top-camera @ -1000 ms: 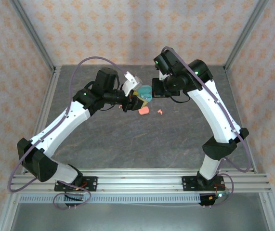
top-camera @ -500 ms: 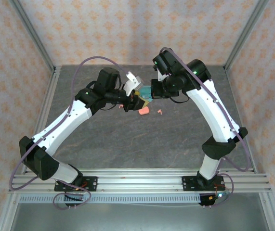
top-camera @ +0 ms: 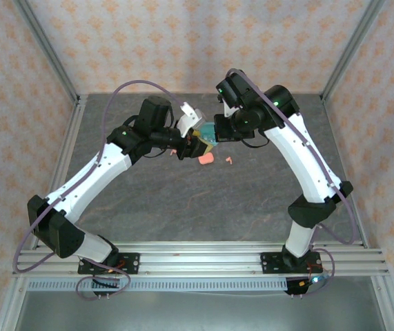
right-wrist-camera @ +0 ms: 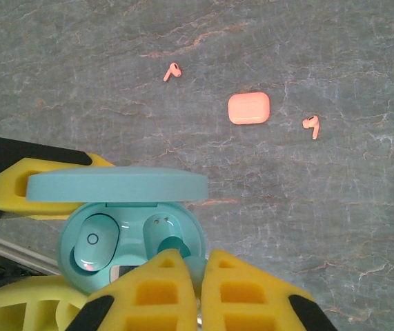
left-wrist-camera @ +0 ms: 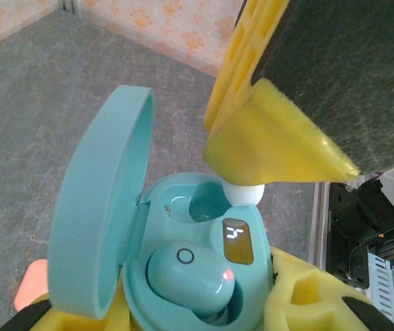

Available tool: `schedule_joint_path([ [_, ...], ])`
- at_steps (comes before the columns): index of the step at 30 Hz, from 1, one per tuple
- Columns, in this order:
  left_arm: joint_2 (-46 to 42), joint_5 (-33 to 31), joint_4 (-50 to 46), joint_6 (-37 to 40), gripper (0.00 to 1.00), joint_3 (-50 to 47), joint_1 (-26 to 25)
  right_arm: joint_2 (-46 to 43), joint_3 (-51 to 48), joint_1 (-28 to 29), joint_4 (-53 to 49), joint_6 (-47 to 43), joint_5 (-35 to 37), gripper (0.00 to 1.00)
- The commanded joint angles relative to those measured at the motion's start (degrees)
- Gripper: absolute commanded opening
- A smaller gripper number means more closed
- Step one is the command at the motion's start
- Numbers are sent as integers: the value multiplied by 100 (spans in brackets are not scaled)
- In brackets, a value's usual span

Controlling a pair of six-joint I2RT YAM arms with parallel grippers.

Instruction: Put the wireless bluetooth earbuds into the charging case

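Teal oval plastic charging case point(left-wrist-camera: 100, 221), lid open, is clamped in the left hand point(left-wrist-camera: 176, 312). The right hand point(right-wrist-camera: 191, 261), fingers together, pinches a small teal earbud point(right-wrist-camera: 171, 245) over it.

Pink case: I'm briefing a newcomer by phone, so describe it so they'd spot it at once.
On the grey table, look beyond the open teal case held up. The pink case lies shut on the surface, between two pink earbuds. It is a rounded block, far bigger than those thin stemmed buds.
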Motion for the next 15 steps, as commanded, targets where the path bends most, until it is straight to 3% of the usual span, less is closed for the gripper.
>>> schedule_joint_path([
  [1,13,13,-40,75,9,255,-59,83,2,42,-107,-115,160,7],
  [15,85,39,-16,57,9,299,-63,398,420,42,-246,-326,326,7],
])
